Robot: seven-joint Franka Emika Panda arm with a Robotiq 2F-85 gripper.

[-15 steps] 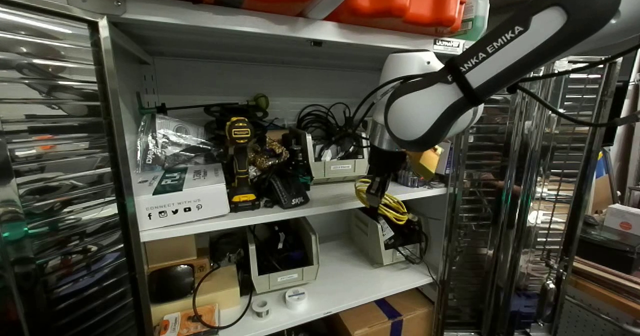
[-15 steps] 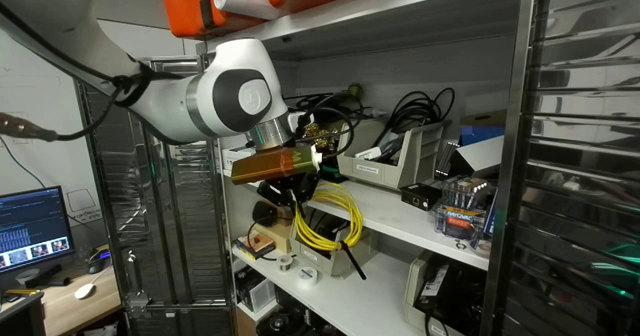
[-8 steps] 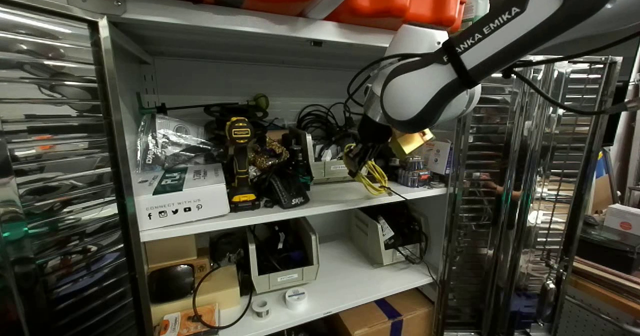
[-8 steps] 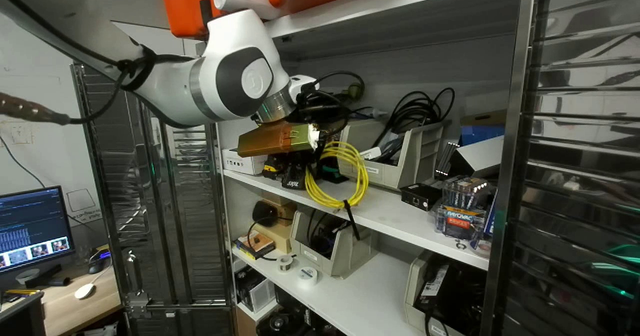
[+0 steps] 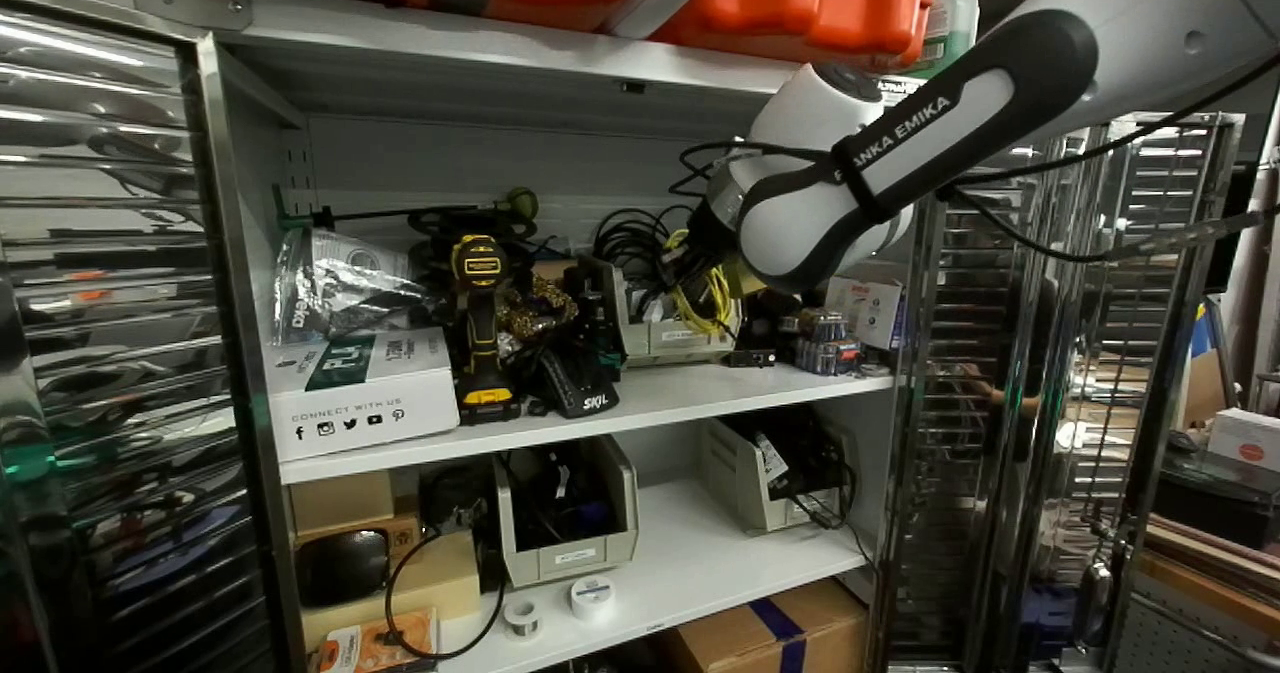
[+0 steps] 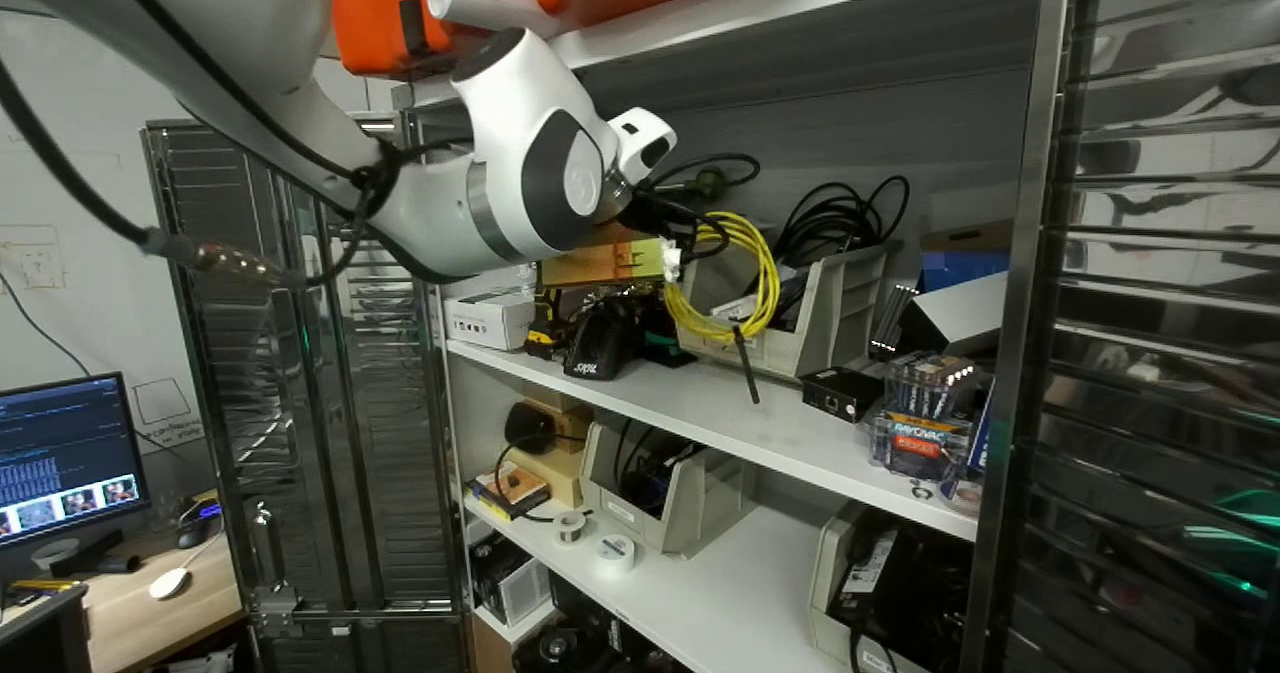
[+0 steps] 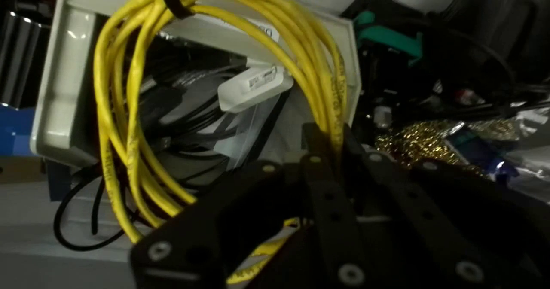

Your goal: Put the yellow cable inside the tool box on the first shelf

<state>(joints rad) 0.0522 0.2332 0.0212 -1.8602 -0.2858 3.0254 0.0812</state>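
Note:
The yellow cable is a coiled loop with a black tie; it shows in both exterior views [image 5: 722, 295] [image 6: 768, 278] and in the wrist view [image 7: 103, 87]. My gripper [image 7: 333, 139] is shut on one side of the coil, with strands between the fingertips. The tool box appears to be the grey bin on the upper shelf [image 5: 655, 337] [image 6: 838, 303], holding black cables and a white adapter [image 7: 253, 89]. In the wrist view the coil overlaps the bin's opening. In an exterior view the coil hangs in front of the bin, its tie end below the bin's front rim.
A small black box [image 6: 843, 393] and battery packs [image 6: 918, 438] stand beside the bin. A yellow drill [image 5: 480, 323], a black SKIL tool [image 5: 577, 381] and a white box [image 5: 365, 393] stand along the shelf. Another shelf board [image 5: 520, 65] lies above. Lower bins [image 5: 575, 556] sit below.
The arm has raised the coil from in front of the shelf edge to the bin's height and moved it in toward the grey bin. The gripper has tilted toward the shelf, still holding the cable.

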